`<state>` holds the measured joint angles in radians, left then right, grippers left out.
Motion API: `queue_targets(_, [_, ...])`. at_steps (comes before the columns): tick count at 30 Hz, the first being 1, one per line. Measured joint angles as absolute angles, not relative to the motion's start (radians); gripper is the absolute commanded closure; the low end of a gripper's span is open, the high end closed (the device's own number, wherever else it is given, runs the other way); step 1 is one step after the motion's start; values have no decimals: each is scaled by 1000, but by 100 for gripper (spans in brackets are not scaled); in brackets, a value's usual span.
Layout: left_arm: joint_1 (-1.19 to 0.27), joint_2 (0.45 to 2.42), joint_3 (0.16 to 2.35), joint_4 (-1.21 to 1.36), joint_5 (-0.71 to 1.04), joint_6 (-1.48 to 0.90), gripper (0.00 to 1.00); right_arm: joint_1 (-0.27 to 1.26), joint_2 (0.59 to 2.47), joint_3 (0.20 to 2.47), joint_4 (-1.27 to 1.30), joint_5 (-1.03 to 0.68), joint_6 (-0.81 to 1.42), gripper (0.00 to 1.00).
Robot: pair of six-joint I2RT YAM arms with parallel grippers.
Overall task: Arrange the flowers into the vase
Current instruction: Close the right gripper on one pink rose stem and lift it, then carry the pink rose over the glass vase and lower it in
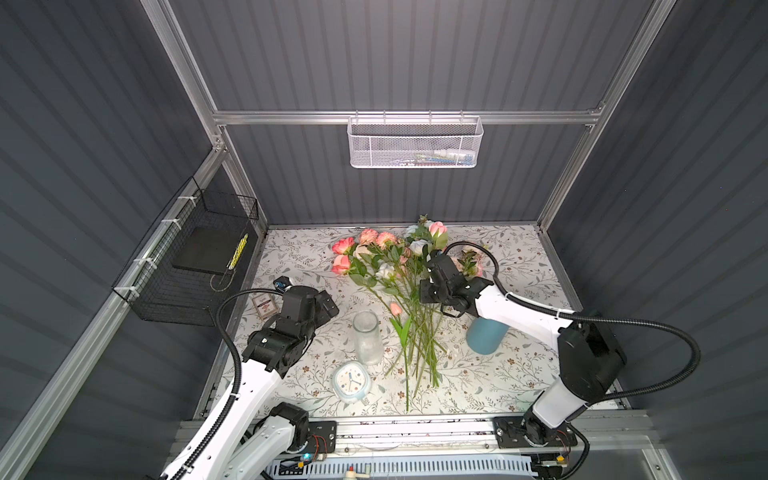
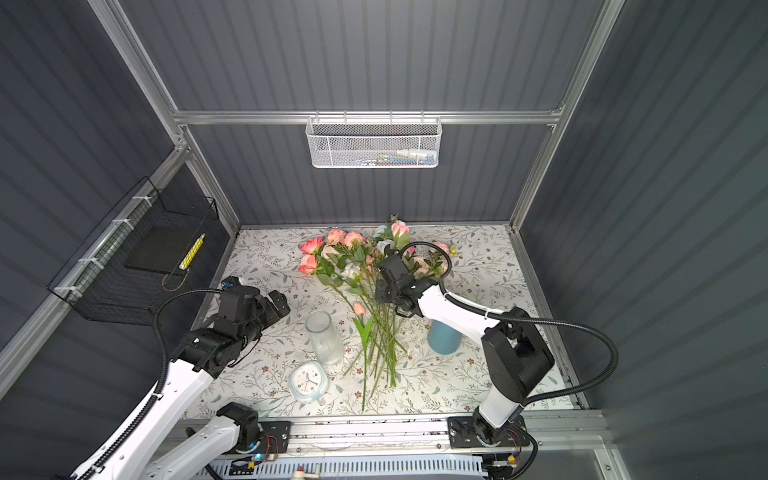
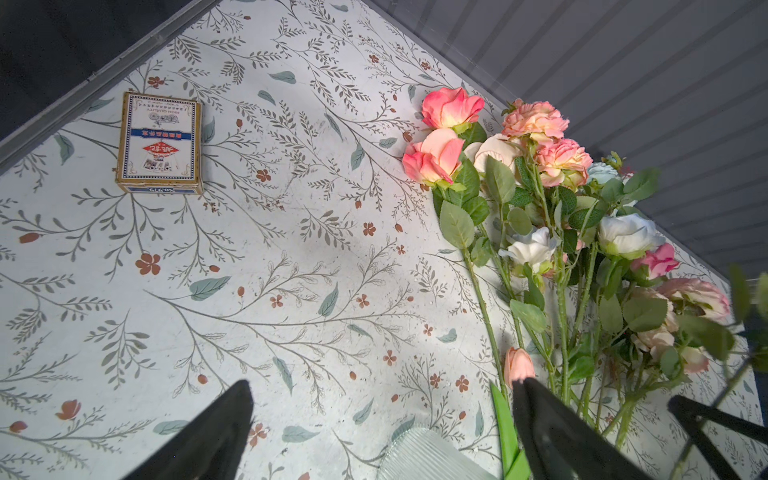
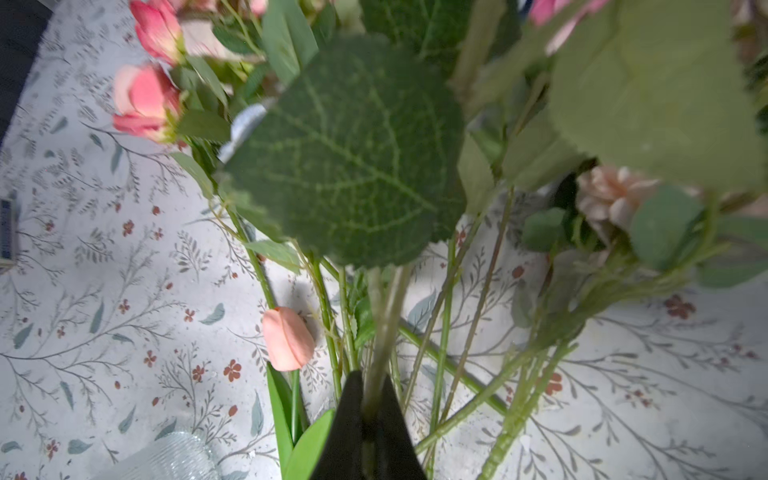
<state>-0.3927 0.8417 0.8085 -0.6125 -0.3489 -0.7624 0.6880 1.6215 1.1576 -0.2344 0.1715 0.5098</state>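
Right gripper (image 4: 368, 399) clamped one stem (image 4: 386, 316) low, presumably to draw it from the flowers (image 1: 386, 266); left gripper (image 3: 382, 386) hovered wide open near the vase (image 1: 368, 338).

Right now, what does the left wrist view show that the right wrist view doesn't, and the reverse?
Only the left wrist view: the left claw, open and empty above the tablecloth, the card box's printed face, and the grey wall. Only the right wrist view: the right claw shut on a green stem. Both: the pink tulip bud, coral roses, and the ribbed glass vase's edge.
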Motion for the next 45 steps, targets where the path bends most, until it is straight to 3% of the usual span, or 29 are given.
queue_targets(7, [-393,816,826,-637,-355,-763,0,704,1472,1220,-178,205,397,100])
queue_targets(13, [-393,771,849,-652,-368,-763,0,840,1379,1377,-107,206,279,100])
queue_targets(18, [-393,738,849,-669,-376,-764,0,974,1412,1555,-23,166,188,100])
queue_targets(25, [-393,714,849,-699,-378,-771,0,1032,1518,1712,78,115,114,100])
queue_targets(34, [-393,694,848,-724,-378,-782,0,1046,1659,1703,171,104,70,100])
queue_targets(43, [-393,674,845,-730,-376,-790,0,1061,1644,1453,326,116,102,100])
queue_targets(45, [-393,674,843,-730,-374,-790,0,1069,1644,1389,345,117,121,93])
